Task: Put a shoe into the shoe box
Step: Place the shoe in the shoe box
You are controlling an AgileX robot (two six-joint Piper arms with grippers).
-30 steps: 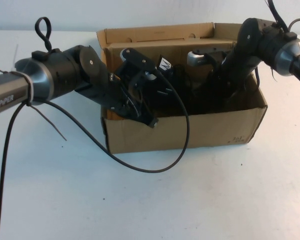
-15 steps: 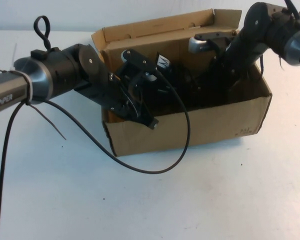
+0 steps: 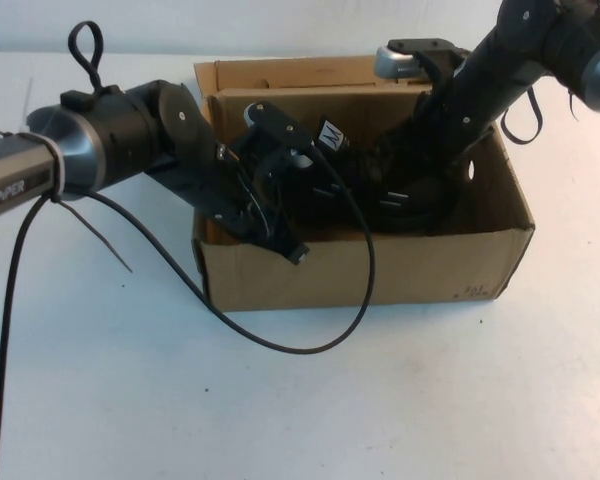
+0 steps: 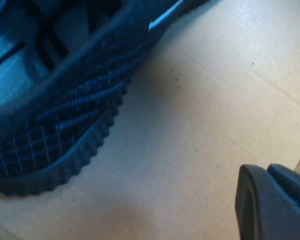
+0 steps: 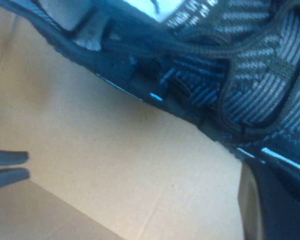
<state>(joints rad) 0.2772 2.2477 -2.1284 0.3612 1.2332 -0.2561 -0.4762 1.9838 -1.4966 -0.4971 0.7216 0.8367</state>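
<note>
Shoe (image 4: 60, 115) ridged sole on shoe box (image 4: 200, 125) floor, hidden from high view

Matt brown cardboard shoe box (image 3: 380, 270); woven knit shoe (image 4: 65, 120), ridged rubbery sole.

We see a plain white table (image 3: 430, 400) spreading out on every side, evenly lit, and a pale wall (image 3: 280, 25) closing it off behind.

A plain white table (image 3: 430, 400) filled the frame; the rectangular brown cardboard shoe box (image 3: 380, 272) sat directly on it, at upper centre of the high view.
</note>
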